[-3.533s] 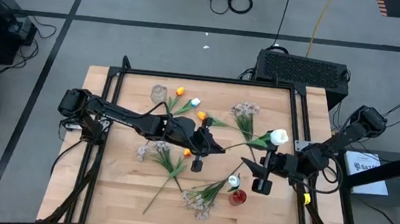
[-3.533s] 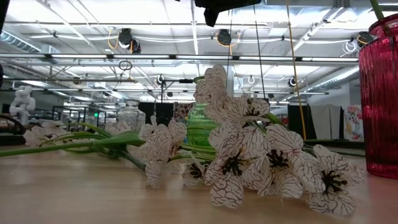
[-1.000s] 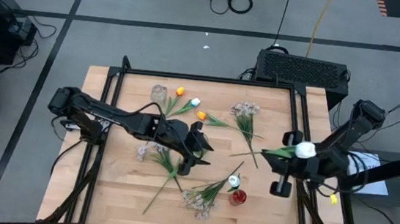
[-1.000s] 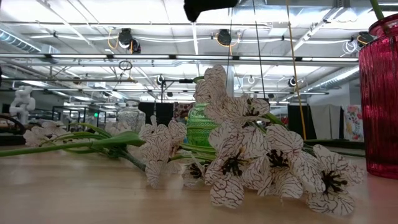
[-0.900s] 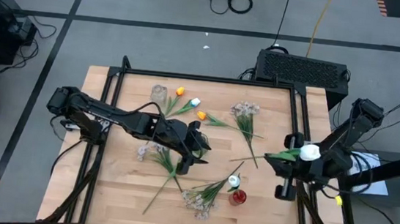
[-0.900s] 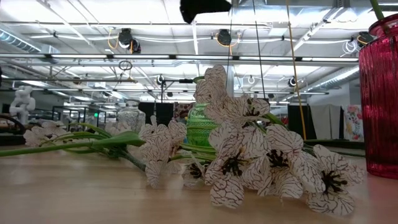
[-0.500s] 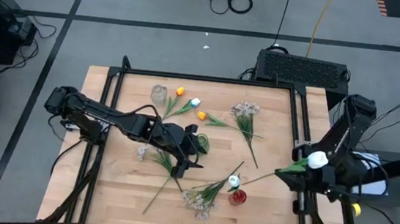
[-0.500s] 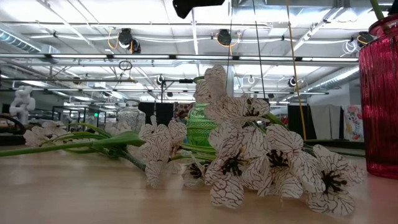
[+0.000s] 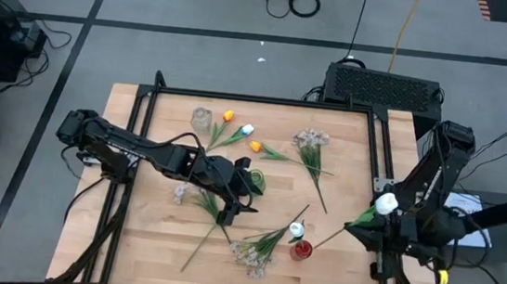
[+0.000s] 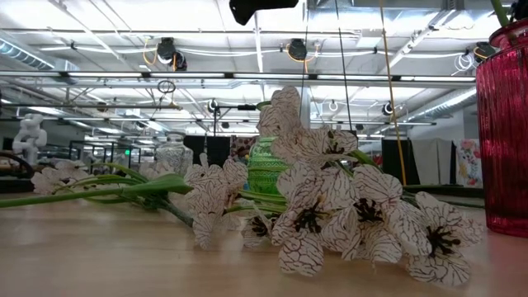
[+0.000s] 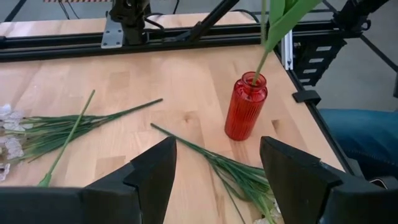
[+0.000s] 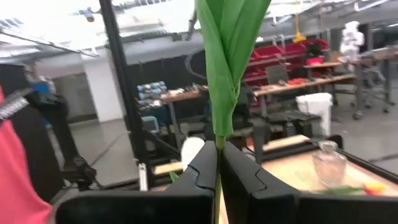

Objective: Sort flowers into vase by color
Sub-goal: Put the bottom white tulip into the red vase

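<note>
1. Pale wood forms the top of the work table (image 9: 150, 244), which is bordered by a black metal frame.
2. The right gripper (image 9: 369, 224) is positioned over the right edge of the table. Its fingers (image 12: 205, 165) are pressed together, pinching the green stem of a white artificial tulip (image 9: 385, 204).
3. The stem of the held tulip slants down from the gripper, and its lower end is still outside a small ribbed red glass vase (image 11: 245, 107) near the front right of the table. The left wrist view shows another tulip's stem inside the vase neck.
4. A second white tulip head (image 9: 295, 229) lies just beside the red vase in the high view.
5. The left gripper (image 9: 228, 212) hovers over the middle of the table with its fingers (image 11: 152, 171) spread apart and nothing between them.
6. A bushy spray of tiny pale blossoms (image 9: 252, 250) lies on the wood, left of the red vase.
7. A second pale spray (image 9: 311, 140) lies toward the rear right, and a third (image 9: 183, 191) lies beside the left arm.
8. Two orange-yellow tulips (image 9: 228, 116) lie near the rear edge, with a further white tulip (image 9: 247, 130) between them.
9. A clear glass vase (image 9: 202, 118) stands at the rear, just left of the orange-yellow tulips.
</note>
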